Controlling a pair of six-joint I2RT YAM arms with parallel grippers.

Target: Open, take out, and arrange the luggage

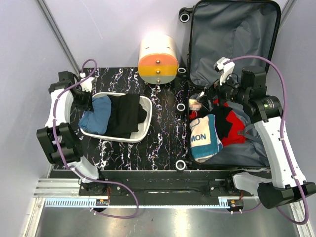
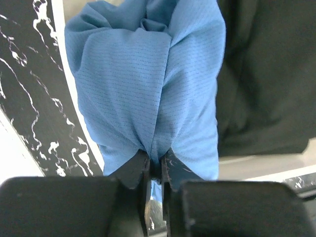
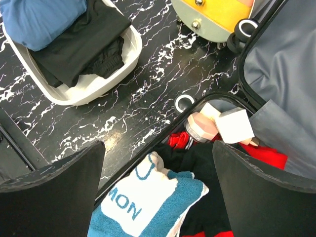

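Note:
The luggage [image 1: 232, 39] lies open at the right, its grey-lined lid propped at the back; it also shows in the right wrist view [image 3: 281, 64]. Its lower half holds a teal-and-white towel [image 1: 205, 138] [image 3: 148, 202], a red-and-black garment [image 1: 232, 123], a pink jar [image 3: 202, 127] and a white box [image 3: 234, 123]. My right gripper [image 1: 210, 96] [image 3: 158, 145] hangs open above these, holding nothing. My left gripper [image 1: 84, 101] [image 2: 155, 165] is shut on a blue garment [image 2: 148, 84] [image 1: 96, 118] lying in the white tray [image 1: 145, 126].
A black garment [image 1: 126, 113] [image 2: 266, 74] lies in the tray beside the blue one. A cream-and-orange cylindrical box [image 1: 158, 59] stands at the back centre. Suitcase wheels [image 1: 180, 107] stick out over the black marbled tabletop [image 1: 163, 138] between tray and luggage.

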